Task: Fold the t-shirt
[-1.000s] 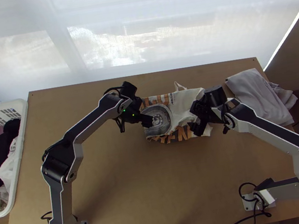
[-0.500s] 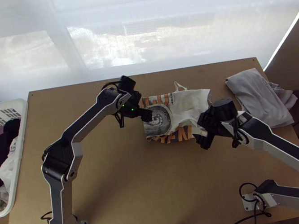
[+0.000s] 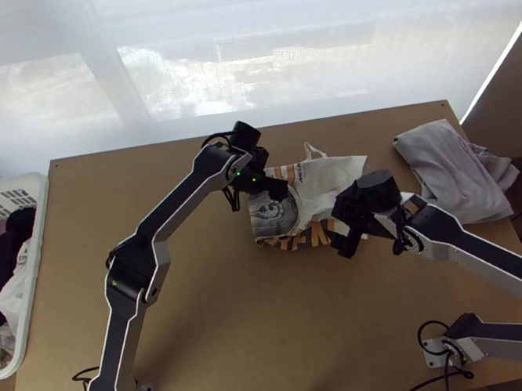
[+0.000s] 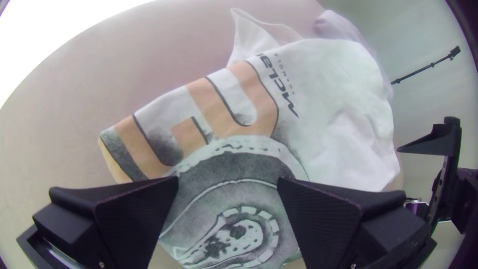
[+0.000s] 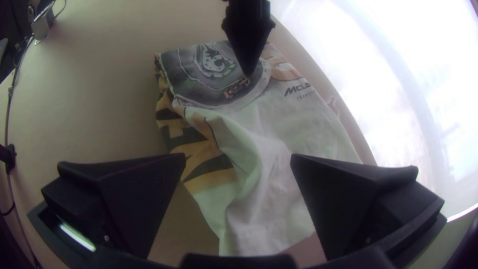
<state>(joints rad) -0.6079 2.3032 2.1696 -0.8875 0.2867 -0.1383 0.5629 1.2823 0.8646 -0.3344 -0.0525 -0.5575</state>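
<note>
- The white t-shirt with orange and grey print (image 3: pixel 326 177) lay partly folded on the light wooden worktop (image 3: pixel 208 315), its long axis running across between the two arms.
- The black, wide-fingered left gripper (image 4: pixel 228 180) stood well open above the printed end, holding nothing.
- The black, wide-fingered right gripper (image 5: pixel 238 155) was also wide open and empty, by the near side of the rumpled white end.
- That white end was the looser one and the right arm was nearer to it, so the next move probably called for the right gripper to pinch it and fold it along that axis towards the print.
</note>
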